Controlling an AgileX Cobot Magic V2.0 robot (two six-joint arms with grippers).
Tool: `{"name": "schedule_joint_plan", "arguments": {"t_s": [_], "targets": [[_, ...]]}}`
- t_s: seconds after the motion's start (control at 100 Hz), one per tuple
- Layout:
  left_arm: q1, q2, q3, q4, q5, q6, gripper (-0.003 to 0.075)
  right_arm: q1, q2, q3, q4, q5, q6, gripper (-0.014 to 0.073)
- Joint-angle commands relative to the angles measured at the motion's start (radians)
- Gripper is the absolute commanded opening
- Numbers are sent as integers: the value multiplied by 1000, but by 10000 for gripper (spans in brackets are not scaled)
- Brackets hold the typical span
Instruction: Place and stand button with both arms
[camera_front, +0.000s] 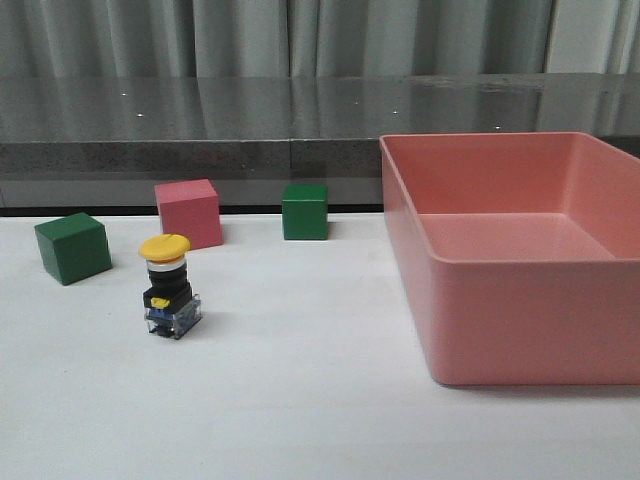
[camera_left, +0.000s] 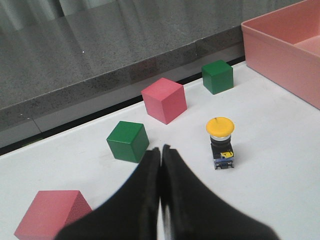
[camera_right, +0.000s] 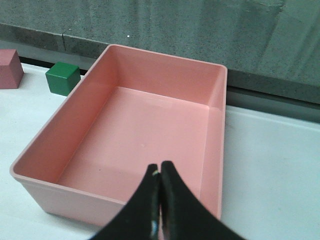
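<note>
The button (camera_front: 168, 286) stands upright on the white table at the left, yellow cap on top, black body, clear and blue base. It also shows in the left wrist view (camera_left: 220, 142). My left gripper (camera_left: 160, 150) is shut and empty, above the table, short of the button and beside it. My right gripper (camera_right: 160, 166) is shut and empty, over the near wall of the pink bin (camera_right: 210, 150). Neither arm shows in the front view.
A large pink bin (camera_front: 520, 330) fills the right side. Behind the button stand a green cube (camera_front: 72, 247), a pink cube (camera_front: 188, 213) and a second green cube (camera_front: 304, 211). Another pink cube (camera_left: 50, 217) lies near the left gripper.
</note>
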Motion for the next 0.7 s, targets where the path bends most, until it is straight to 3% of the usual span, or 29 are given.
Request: {"name": "schedule_joint_plan", "arguments": {"t_s": [0.0,0.36,0.51,0.58,0.69], "targets": [[3,6,-25,-30,-69,-10,-20,-8,1,-27,6,-64,-2,-62],[3,6,-25,-30,-73,-10,-20,-8,1,-27,6,-64,-2,-62],[3,1,14,-12,-166,-46,-20,-8,1,-27,6,-64,-2,-62],[3,-23,38,94,-191,-163,-20,-8,1,-27,6,-64,-2,-62],[3,-90,86,374,-203,-471,-20,-8,1,-27,6,-64,-2,-62]]}}
